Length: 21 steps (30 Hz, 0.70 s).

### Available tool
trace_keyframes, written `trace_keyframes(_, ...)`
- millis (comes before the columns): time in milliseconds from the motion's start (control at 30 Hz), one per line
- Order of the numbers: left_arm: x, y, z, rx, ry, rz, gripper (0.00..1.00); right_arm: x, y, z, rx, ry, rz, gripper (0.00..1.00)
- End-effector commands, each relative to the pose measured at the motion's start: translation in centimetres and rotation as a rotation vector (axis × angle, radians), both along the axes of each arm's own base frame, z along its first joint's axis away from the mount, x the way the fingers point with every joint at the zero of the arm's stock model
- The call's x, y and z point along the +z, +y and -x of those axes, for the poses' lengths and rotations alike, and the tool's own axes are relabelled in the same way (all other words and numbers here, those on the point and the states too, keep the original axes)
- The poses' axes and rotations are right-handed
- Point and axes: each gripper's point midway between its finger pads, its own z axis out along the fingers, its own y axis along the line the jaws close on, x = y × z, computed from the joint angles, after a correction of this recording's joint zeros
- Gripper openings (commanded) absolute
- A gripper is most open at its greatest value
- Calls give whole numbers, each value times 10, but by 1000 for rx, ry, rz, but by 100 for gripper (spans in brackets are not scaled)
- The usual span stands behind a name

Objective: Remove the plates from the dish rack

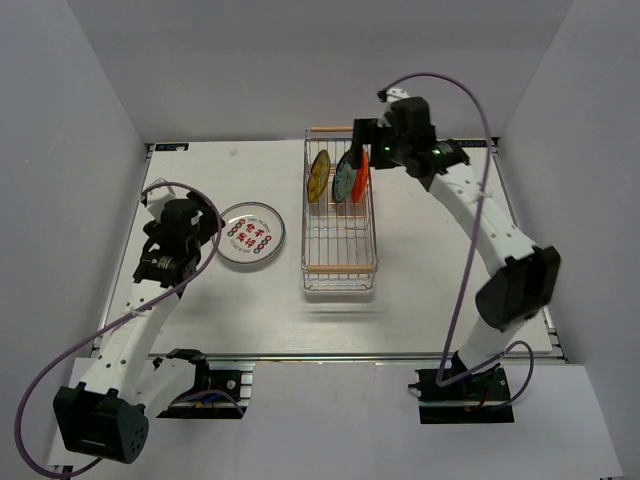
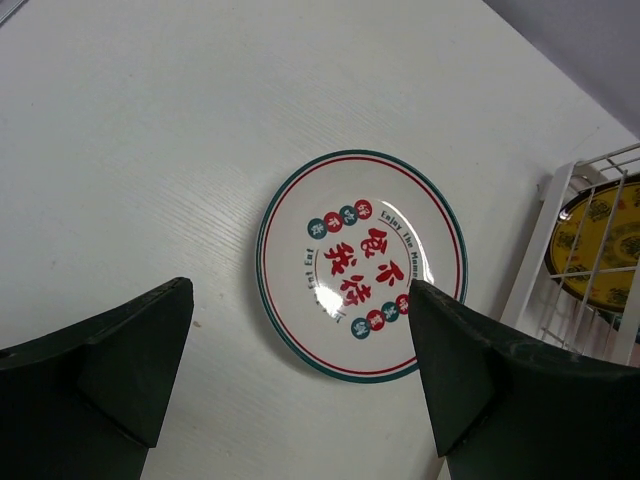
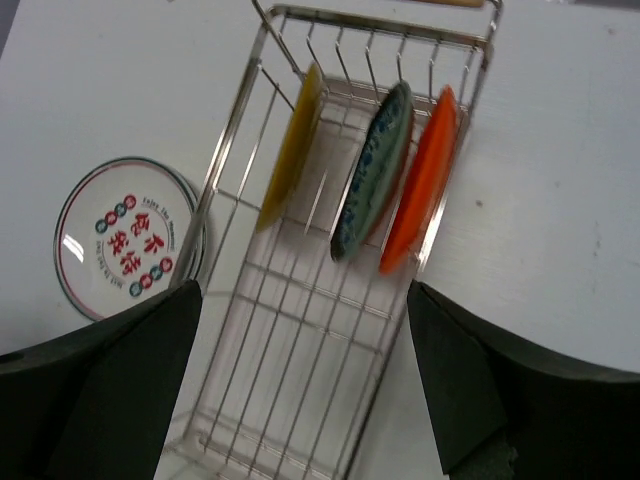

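white table (image 1: 440,300), wire dish rack (image 1: 340,245), yellow, teal, orange plates (image 3: 375,170), left tool (image 2: 300,300) and right tool (image 3: 303,295) released

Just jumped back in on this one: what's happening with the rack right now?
Unloading is partway done. One white plate with red marks lies flat on the table, left of the dish rack. The left pincer hangs open near it, holding nothing. Three plates stand upright at the rack's far end: a yellow plate, a teal plate and an orange plate. The right pincer hovers open above them, gripping nothing yet.
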Motion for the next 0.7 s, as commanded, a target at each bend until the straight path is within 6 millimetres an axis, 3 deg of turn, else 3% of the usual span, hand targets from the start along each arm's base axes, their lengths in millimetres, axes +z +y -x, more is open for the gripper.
trace_keyframes(0, 4, 2, 8, 28, -11, 23, 98, -4, 26, -21, -24, -2, 67, 89)
trace_keyframes(133, -2, -1, 8, 20, 17, 32, 98, -19, 62, -47, -91, 11, 86, 89)
trace_keyframes(167, -2, -4, 7, 6, 19, 45, 98, -35, 65, -60, -124, 17, 102, 89)
trace_keyframes(200, -2, -7, 5, -8, 17, 47, 98, -32, 71, -66, -148, 8, 75, 88)
trace_keyframes(267, -5, -9, 4, -17, 26, 50, 98, -45, 84, -78, -165, -12, 64, 88)
trace_keyframes(533, -5, -16, 3, -58, 6, 67, 98, -94, 105, -102, -191, 12, 26, 83)
trace_keyframes(667, -7, -11, 6, -33, 7, 56, 98, -105, 113, -108, -200, 18, -3, 79)
